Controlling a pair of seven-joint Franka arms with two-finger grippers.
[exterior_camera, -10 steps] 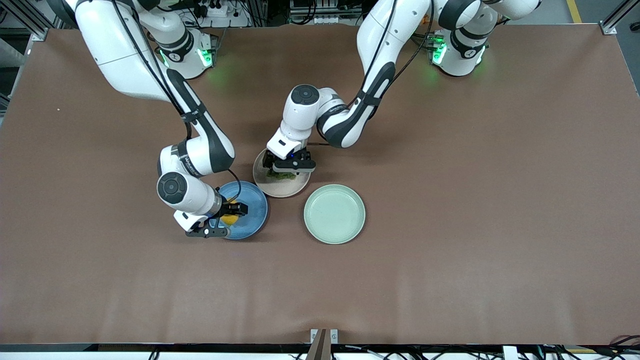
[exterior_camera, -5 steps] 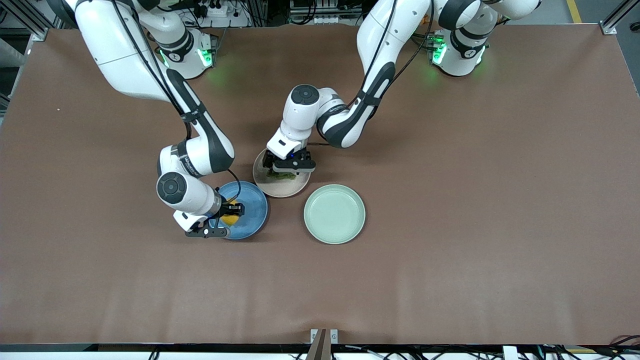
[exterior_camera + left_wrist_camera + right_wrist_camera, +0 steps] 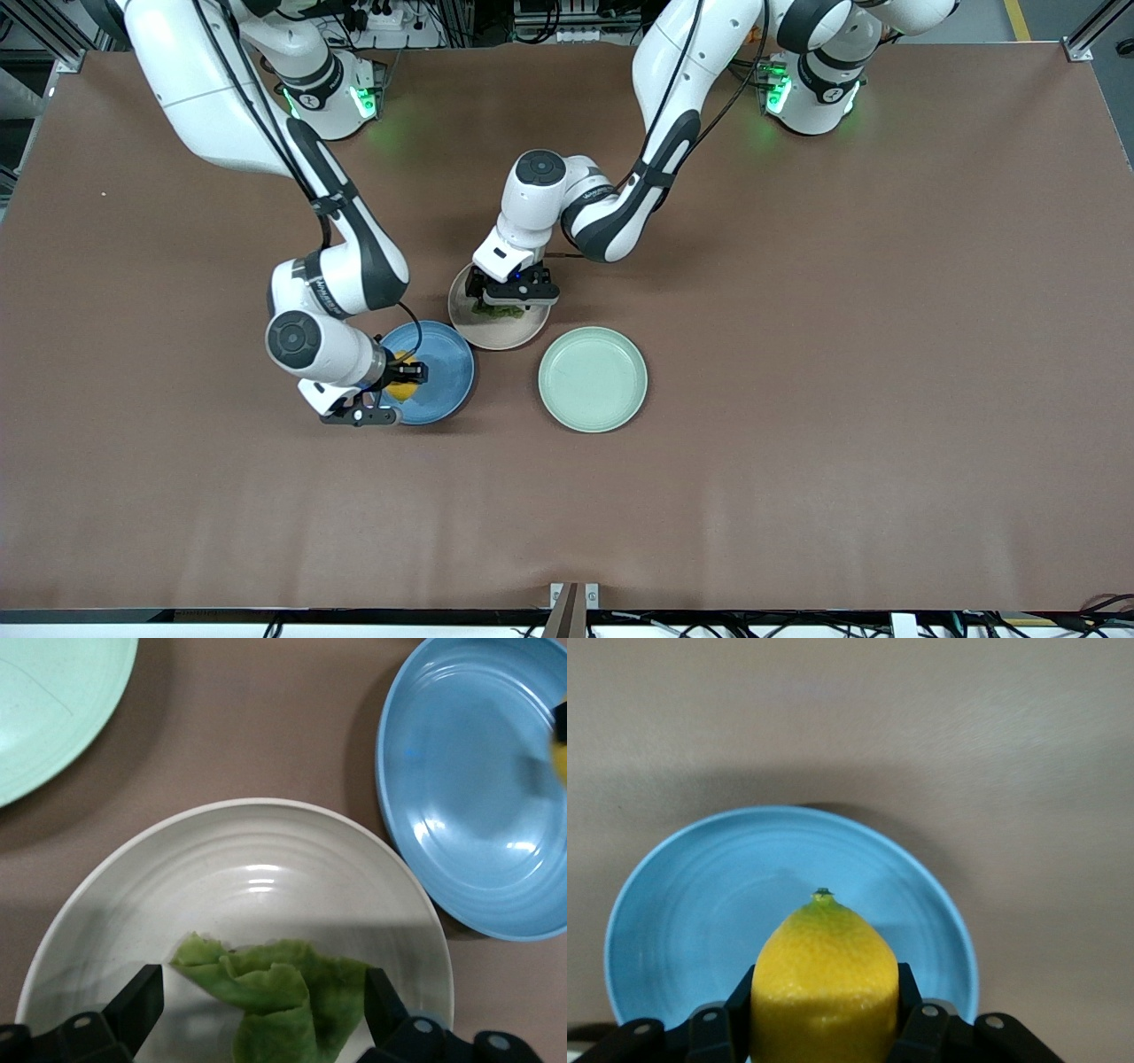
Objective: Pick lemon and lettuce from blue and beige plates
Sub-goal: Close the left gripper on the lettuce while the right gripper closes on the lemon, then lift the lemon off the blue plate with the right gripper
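Note:
My right gripper [image 3: 406, 383] is shut on the lemon [image 3: 404, 388], holding it low over the blue plate [image 3: 446, 368]. In the right wrist view the yellow lemon [image 3: 824, 979] sits between both black fingers [image 3: 911, 992], above the blue plate [image 3: 682, 904]. My left gripper [image 3: 509, 306] is down over the beige plate [image 3: 500, 335], open, with its fingers on either side of the green folded lettuce [image 3: 498, 311]. In the left wrist view the lettuce [image 3: 283, 997] lies on the beige plate [image 3: 257, 850]; one finger [image 3: 379, 992] is at its edge and the other stands apart.
A pale mint-green plate [image 3: 593, 379] with nothing on it sits beside the beige plate, toward the left arm's end and nearer the front camera. The three plates stand close together. Brown table surface lies all round them.
My right gripper has shifted slightly toward the right arm's end of the table with the lemon in it. The left gripper has stayed over the lettuce.

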